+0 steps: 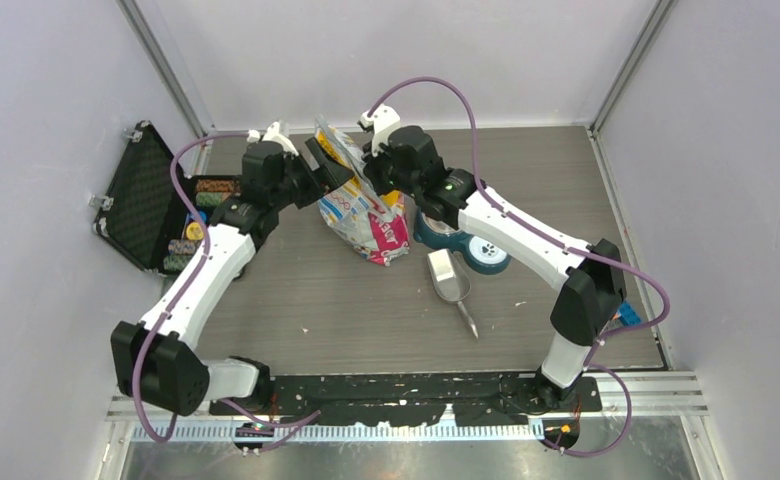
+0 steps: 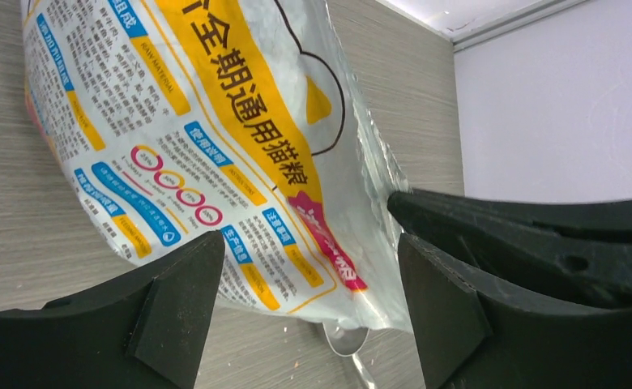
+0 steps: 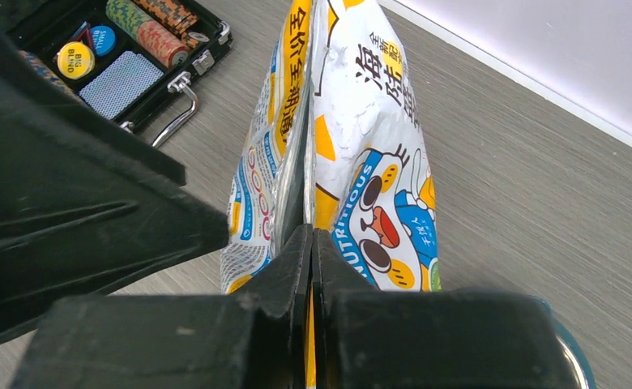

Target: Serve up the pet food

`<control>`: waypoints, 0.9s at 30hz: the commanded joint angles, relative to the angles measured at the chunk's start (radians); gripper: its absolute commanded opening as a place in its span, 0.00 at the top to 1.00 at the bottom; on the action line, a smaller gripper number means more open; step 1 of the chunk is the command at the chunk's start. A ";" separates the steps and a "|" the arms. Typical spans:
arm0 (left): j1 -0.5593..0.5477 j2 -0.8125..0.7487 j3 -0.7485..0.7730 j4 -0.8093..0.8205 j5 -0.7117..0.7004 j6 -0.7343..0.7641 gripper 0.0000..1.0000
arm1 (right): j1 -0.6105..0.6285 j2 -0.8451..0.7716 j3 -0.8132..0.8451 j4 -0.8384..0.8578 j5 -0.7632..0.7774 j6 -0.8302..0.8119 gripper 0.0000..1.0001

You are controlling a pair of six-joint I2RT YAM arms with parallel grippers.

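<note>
Top external, far left: what sat there? (Ana)
An open black case (image 1: pixel 151 205) lay against the left wall, with rolls of poker chips (image 1: pixel 214 188) in its tray. The right wrist view also showed a yellow "BIG BLIND" button (image 3: pixel 76 58) and a blue card deck (image 3: pixel 122 83) inside it (Ben)
And the left gripper? (Ana)
The left gripper (image 1: pixel 321 165) hung at the top of the bag (image 1: pixel 366 215), on its left side. In the left wrist view its fingers (image 2: pixel 167 308) stood wide apart, with the bag's printed back face showing between and beyond them. I could not tell whether either finger touched it (Ben)
Where was the pet food? (Ana)
It was hidden inside that bag, which stood on the wood-grain table (image 1: pixel 316 300) about midway between the two arms (Ben)
The right gripper? (Ana)
The right gripper (image 3: pixel 310 243) was clamped tight on the bag's top edge. Its two fingers were pressed together, with a sliver of yellow film pinched between them (Ben)
Further right? (Ana)
A teal pet bowl (image 1: pixel 486 255) with a paw print stood just right of the bag, partly under the right arm. A metal scoop (image 1: pixel 448 278) lay on the table just in front of the bowl, its handle pointing toward the near edge (Ben)
</note>
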 commanded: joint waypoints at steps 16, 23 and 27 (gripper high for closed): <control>-0.003 0.102 0.071 0.064 0.047 -0.057 0.31 | -0.006 -0.037 0.025 -0.015 -0.057 0.033 0.95; -0.003 0.024 0.031 0.089 -0.008 -0.073 0.30 | -0.006 -0.040 0.019 -0.014 -0.054 0.031 0.95; -0.003 0.042 0.059 0.066 -0.007 -0.070 0.30 | -0.006 -0.036 0.014 -0.013 -0.061 0.035 0.95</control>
